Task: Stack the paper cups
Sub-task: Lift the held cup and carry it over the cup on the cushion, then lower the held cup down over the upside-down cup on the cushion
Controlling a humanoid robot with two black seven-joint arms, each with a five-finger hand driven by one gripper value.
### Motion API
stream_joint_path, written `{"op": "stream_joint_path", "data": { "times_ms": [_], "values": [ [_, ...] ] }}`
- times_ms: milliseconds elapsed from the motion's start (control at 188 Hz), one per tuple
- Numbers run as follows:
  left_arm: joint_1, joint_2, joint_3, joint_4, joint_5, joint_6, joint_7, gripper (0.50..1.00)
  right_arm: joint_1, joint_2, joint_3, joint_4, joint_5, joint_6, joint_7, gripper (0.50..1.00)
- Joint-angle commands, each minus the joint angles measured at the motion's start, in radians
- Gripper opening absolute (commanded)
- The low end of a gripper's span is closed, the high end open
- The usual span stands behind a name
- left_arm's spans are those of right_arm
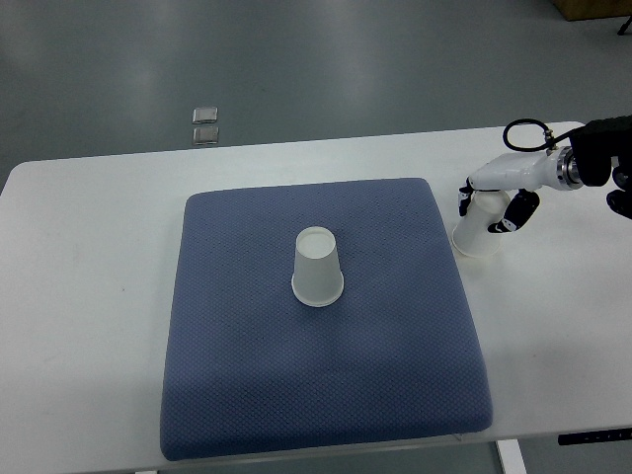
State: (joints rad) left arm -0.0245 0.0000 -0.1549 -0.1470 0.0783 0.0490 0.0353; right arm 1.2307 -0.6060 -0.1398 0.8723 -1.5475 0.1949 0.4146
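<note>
Top view: right hand grips a cup beside the mat

Top view shows a white desk [89, 296] carrying a blue mat [326, 395]. One paper cup [317, 267] stands upside down near the mat's middle. The right hand [491, 205] reaches in from the right edge, its fingers [513, 215] wrapped around a second paper cup [476, 233], which is upside down on the desk just off the mat's right edge. Two small metal plates [205, 125] lie on the floor beyond the desk

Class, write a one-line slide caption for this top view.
Right hand grips a paper cup beside the blue mat; a second cup stands upside down at mat centre.
</note>
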Motion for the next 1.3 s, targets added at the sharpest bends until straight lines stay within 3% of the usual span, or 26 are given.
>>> {"op": "stream_joint_path", "data": {
  "times_ms": [0,722,993,1295],
  "values": [
    [0.000,0.000,0.000,0.000,0.000,0.000,0.000,1.000,0.041,0.008,0.002,0.007,0.007,0.017,0.000,0.662],
    [0.000,0.000,0.000,0.000,0.000,0.000,0.000,1.000,0.451,0.163,0.009,0.260,0.141,0.308,0.001,0.670],
    [0.000,0.000,0.000,0.000,0.000,0.000,0.000,1.000,0.451,0.272,0.009,0.249,0.175,0.317,-0.004,0.670],
    [0.000,0.000,0.000,0.000,0.000,0.000,0.000,1.000,0.424,0.299,0.008,0.217,0.167,0.316,-0.005,0.672]
  ]
}}
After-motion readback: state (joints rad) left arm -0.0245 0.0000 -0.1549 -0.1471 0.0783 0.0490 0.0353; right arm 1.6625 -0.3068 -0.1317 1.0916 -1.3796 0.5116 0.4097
